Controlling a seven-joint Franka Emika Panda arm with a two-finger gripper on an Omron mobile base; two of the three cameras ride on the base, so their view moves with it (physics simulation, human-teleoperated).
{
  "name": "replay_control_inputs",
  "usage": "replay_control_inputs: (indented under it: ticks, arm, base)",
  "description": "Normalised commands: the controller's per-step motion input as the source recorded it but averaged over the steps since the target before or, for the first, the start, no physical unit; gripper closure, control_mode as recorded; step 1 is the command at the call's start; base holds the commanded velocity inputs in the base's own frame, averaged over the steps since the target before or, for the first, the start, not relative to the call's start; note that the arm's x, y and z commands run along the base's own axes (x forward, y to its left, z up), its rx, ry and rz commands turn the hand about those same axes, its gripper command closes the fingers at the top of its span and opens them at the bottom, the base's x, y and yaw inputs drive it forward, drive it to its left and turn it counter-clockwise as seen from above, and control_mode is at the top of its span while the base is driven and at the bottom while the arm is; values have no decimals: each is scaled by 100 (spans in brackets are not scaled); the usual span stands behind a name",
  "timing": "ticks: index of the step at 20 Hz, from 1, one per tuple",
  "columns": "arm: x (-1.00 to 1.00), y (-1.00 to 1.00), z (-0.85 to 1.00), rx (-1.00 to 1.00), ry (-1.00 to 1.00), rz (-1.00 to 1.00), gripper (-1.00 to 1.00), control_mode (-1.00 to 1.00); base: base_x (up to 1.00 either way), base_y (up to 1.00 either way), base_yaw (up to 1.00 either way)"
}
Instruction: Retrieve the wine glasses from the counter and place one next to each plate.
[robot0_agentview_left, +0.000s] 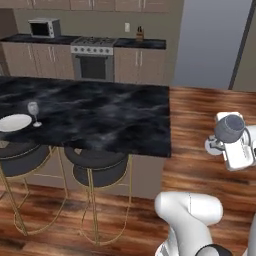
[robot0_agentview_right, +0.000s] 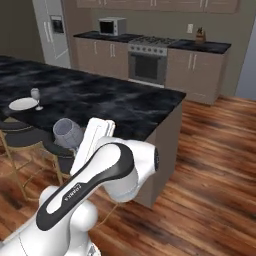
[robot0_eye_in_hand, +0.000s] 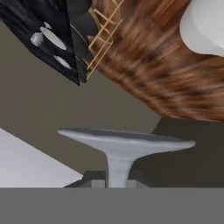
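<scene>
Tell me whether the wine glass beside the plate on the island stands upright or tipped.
Upright: the wine glass stands on its foot, bowl up, beside the plate.

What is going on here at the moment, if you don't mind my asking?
The robot arm is carrying a wine glass in its gripper, jaws shut on the stem, held out over the wooden floor beside the black marble island. Another wine glass already stands upright next to a white plate at the island's near edge, above the gold-legged stools. The carried glass has not yet been set down.
</scene>
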Motion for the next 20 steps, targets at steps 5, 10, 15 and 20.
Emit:
replay_control_inputs:
  ticks: [5, 10, 15, 20]
  arm:
    - [0, 0, 0, 0, 0, 0, 100, 100]
    - [0, 0, 0, 0, 0, 0, 100, 100]
    - [0, 0, 0, 0, 0, 0, 100, 100]
    - [0, 0, 0, 0, 0, 0, 100, 100]
  base:
    - [-63, 100, -27]
    - [-45, 100, -24]
    - [-2, 100, -22]
    - [0, 100, -16]
